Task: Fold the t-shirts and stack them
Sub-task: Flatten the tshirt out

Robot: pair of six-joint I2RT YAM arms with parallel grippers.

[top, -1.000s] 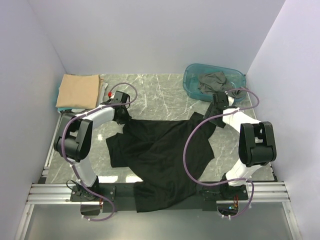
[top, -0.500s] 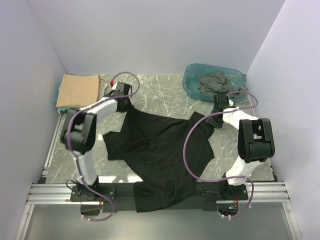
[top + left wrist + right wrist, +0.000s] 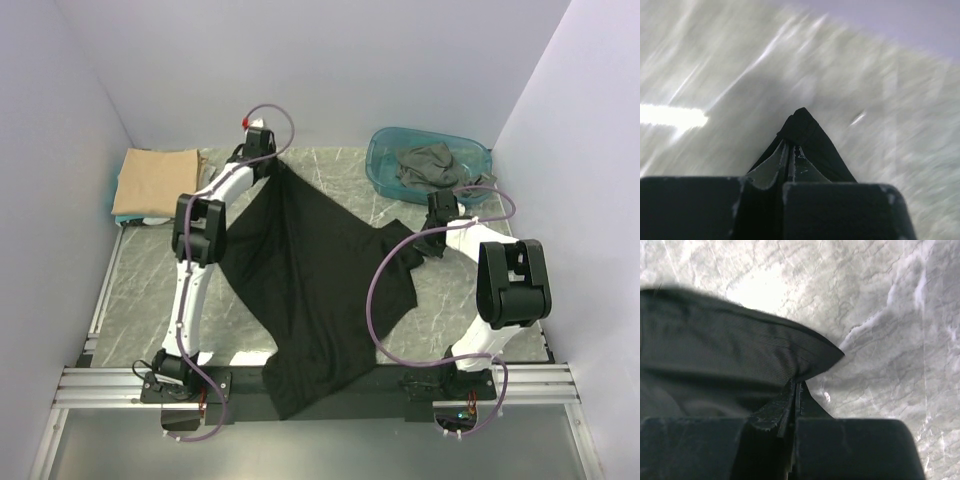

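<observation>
Hauling black t-shirt (image 3: 310,265) farther back over surface (image 3: 340,172), pinching one corner in closed left claw (image 3: 790,149) and another in just-closed right claw (image 3: 796,390), risking slippage from overstretching.

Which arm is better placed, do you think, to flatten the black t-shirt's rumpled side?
Probably right: the right gripper grips that edge of the black t-shirt; the left gripper, outstretched, holds its far corner.

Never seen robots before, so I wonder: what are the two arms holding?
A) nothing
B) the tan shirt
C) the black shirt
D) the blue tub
C: the left gripper and right gripper are each pinched shut on an edge of the black shirt.
</observation>
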